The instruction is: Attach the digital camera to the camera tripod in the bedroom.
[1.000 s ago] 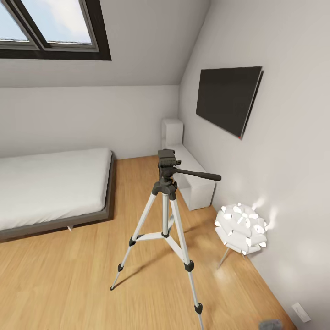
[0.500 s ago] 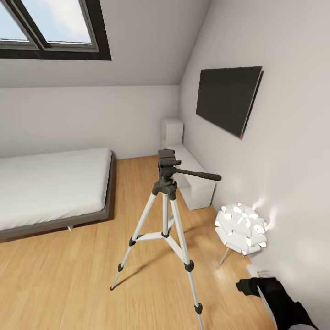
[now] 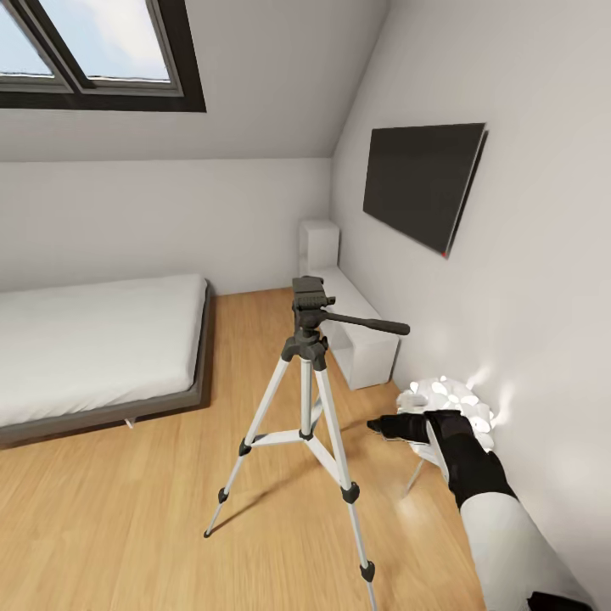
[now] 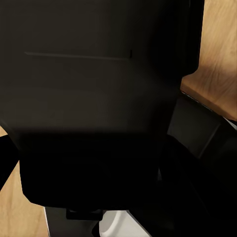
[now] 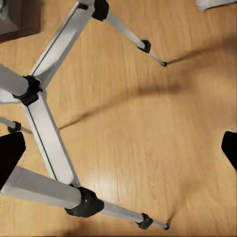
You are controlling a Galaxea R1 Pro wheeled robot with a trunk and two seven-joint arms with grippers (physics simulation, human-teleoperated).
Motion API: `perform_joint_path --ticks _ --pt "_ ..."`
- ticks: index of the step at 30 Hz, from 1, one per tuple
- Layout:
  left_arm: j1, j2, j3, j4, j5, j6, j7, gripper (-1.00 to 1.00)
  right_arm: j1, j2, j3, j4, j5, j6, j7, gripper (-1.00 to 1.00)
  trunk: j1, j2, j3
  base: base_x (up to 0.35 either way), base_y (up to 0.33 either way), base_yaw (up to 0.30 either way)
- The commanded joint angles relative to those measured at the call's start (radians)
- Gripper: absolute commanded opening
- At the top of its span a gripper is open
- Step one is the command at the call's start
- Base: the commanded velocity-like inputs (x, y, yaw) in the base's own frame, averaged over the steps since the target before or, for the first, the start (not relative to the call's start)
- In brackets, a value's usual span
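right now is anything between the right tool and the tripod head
Nothing visible. The right tool hangs in open air right of the tripod, below its head; the nearest things are the pan handle above it and the white lamp behind it.

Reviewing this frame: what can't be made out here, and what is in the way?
- Left wrist view: a dark black surface sits close to the lens; what it is cannot be told.
- Right gripper: just the fingertips at the right wrist view's edges, nothing between them.
- Camera tripod: its nearest foot is cut off by the head view's bottom edge.
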Motion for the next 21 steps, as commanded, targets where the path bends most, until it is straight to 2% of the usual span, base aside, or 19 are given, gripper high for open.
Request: perform_joint_path --ticks 1,4,8,11,12,21 --pt "-0.001 0.000 -0.008 0.000 0.009 0.001 -0.004 -1.00 -0.002 0.008 -0.004 -0.019 0.013 0.004 0.013 1.00 0.001 -0.002 -0.002 0.000 0.000 0.000" --pt "-0.001 0.000 -0.008 0.000 0.009 0.001 -0.003 -1.00 0.000 0.042 -0.002 -0.080 0.015 0.011 0.034 1.00 0.001 -0.002 -0.002 0.000 0.000 0.000" --pt "-0.001 0.000 -0.008 0.001 0.009 0.000 -0.003 -1.00 0.002 0.060 -0.001 -0.082 0.025 0.022 0.096 1.00 0.001 -0.002 -0.002 0.000 0.000 0.000" --pt "-0.001 0.000 -0.008 0.000 0.009 0.000 -0.003 -1.00 0.003 0.062 0.000 -0.073 0.040 0.024 0.135 1.00 0.001 -0.002 -0.002 0.000 0.000 0.000" --pt "-0.001 0.000 -0.008 0.000 0.009 0.000 -0.003 -1.00 0.003 0.063 0.000 -0.069 0.068 0.025 0.174 1.00 0.001 -0.002 -0.002 0.000 0.000 0.000" --pt "-0.001 0.001 -0.008 0.000 0.009 0.000 -0.003 -1.00 0.003 0.062 0.000 -0.067 0.109 0.025 0.229 1.00 0.001 -0.002 -0.002 0.000 0.000 0.000"
